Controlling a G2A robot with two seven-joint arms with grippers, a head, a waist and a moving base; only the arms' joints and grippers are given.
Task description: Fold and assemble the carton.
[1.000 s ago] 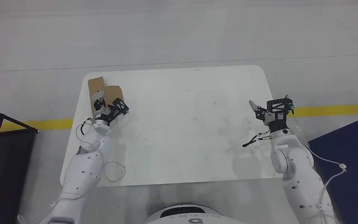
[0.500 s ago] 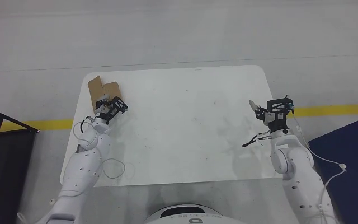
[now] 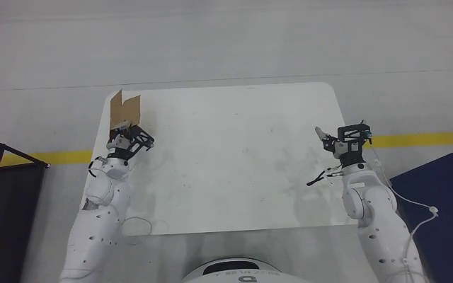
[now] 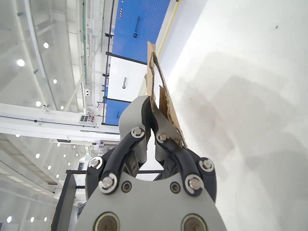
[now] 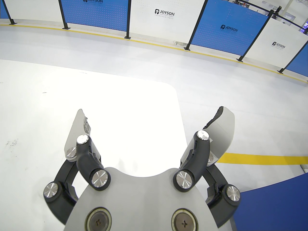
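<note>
Left gripper (image 4: 151,111) clamped on carton (image 3: 126,108) edge; carton unfolded, raised on edge at table's (image 3: 248,163) far-left corner. Right gripper (image 5: 154,121) fingers apart, well away at right edge. Pinch probably shallow, so the carton may slip or buckle.

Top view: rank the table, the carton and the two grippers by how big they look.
1. table, by far.
2. carton, left gripper, right gripper: about alike, so unranked; the left gripper holds the carton tilted.

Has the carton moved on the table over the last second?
Yes. The carton, clamped in the left gripper, has been raised on edge at the table's far-left corner, with little shift across the table.
</note>
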